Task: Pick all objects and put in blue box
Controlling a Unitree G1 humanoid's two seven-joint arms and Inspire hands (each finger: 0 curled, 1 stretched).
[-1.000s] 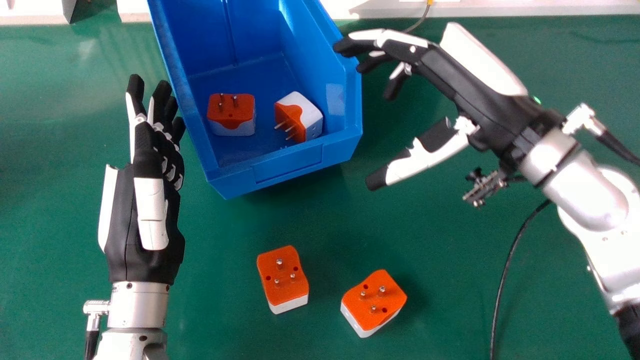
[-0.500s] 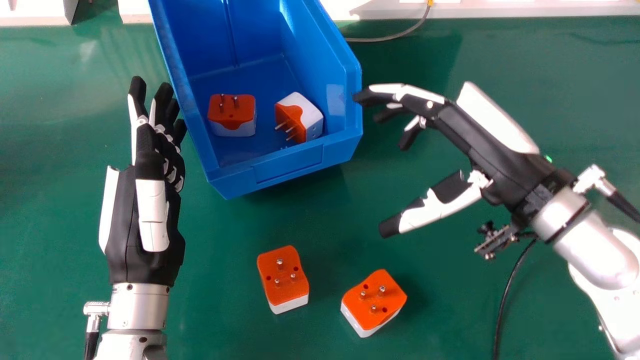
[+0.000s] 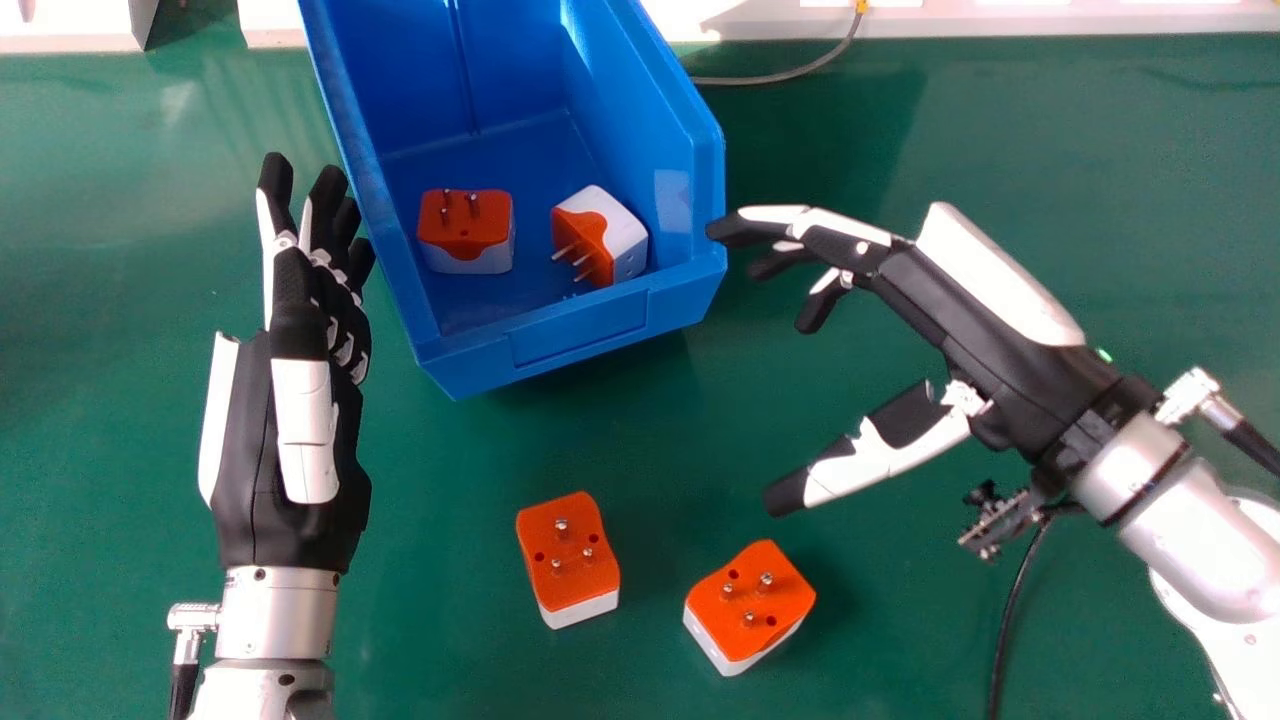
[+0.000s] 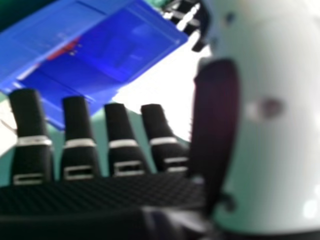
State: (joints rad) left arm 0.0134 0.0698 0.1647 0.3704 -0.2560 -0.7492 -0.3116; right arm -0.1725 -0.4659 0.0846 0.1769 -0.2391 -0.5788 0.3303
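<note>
In the head view the blue box (image 3: 575, 335) holds two orange and white adapters, one (image 3: 466, 232) at its left and one (image 3: 600, 236) at its right. Two more lie pins up on the green table, an adapter (image 3: 568, 560) in front of the box and another (image 3: 749, 607) farther right. My right hand (image 3: 985, 325) is open and empty, right of the box, its fingertips close to the box's wall. My left hand (image 3: 290, 430) stands open and empty along the box's left side. In the right hand view, my right hand (image 4: 125, 150) shows with the blue box (image 4: 130, 45) beyond it.
A white ledge (image 3: 1000, 20) runs along the table's far edge, with a thin cable (image 3: 780, 76) coming from it behind the box. Another black cable (image 3: 1005, 620) hangs by my right forearm at the right.
My right hand has moved back toward the near side and slightly right, away from the box's far part, staying open. The left hand and the adapters have stayed put.
</note>
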